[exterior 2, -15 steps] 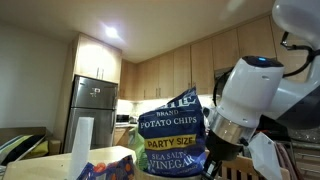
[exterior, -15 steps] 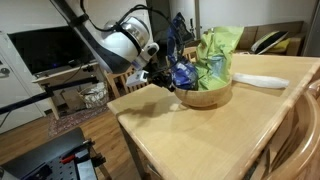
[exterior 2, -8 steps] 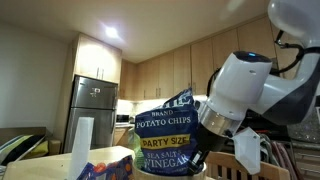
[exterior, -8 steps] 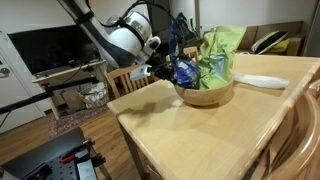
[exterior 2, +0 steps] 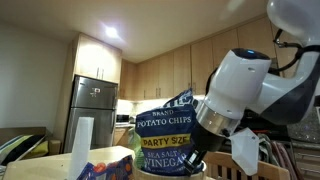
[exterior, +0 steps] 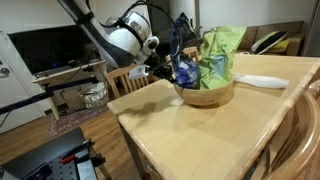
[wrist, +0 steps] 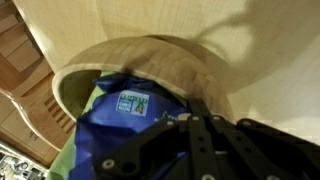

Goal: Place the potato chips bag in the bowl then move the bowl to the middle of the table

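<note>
The gripper (exterior: 166, 72) is at the left rim of the bowl (exterior: 212, 97), against the potato chips bag (exterior: 185, 71). In the wrist view its dark fingers (wrist: 196, 128) lie over the blue bag (wrist: 128, 112), but I cannot tell if they are pressed on it or a little apart (the tips are hidden).

The bag stands upright in the bowl (wrist: 150, 52), to the left of the light green bags (exterior: 219, 50), at the far part of the table (exterior: 200, 135). On the bag (exterior 2: 165, 135) I can read "POTATO CHIPS", "PARTY SIZE" in a yellow band, and "VINEGAR" below; the arm covers the right end of the last word.
</note>
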You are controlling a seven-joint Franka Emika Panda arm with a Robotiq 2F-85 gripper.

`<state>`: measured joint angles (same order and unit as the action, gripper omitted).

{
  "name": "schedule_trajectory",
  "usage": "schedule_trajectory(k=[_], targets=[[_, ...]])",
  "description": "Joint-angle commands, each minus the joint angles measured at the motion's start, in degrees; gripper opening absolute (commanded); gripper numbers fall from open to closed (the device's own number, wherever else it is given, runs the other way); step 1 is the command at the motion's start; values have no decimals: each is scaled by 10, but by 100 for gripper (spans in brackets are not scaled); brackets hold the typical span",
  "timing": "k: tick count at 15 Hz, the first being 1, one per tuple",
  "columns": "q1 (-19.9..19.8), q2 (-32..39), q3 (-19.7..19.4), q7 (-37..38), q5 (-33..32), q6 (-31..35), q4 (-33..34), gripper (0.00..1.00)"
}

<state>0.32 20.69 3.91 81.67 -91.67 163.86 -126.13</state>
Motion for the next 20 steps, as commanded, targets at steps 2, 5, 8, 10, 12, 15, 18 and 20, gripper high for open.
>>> schedule_trajectory(k=[2, 5, 8, 10, 12, 15, 18, 20], targets=[[-2, -70, 6, -38, 48, 0, -95, 0], [-4, -111, 2, -25, 43, 3, -142, 0], [-2, -87, 1, -17, 35, 0, -125, 1], [-5, -103, 1, -17, 35, 0, -140, 1], [-5, -107, 1, -17, 35, 0, -143, 1], [3, -97, 7, -17, 45, -15, -133, 0], [-1, -77, 3, -24, 63, -23, -116, 0], [-4, -64, -2, -21, 69, -25, -104, 0]])
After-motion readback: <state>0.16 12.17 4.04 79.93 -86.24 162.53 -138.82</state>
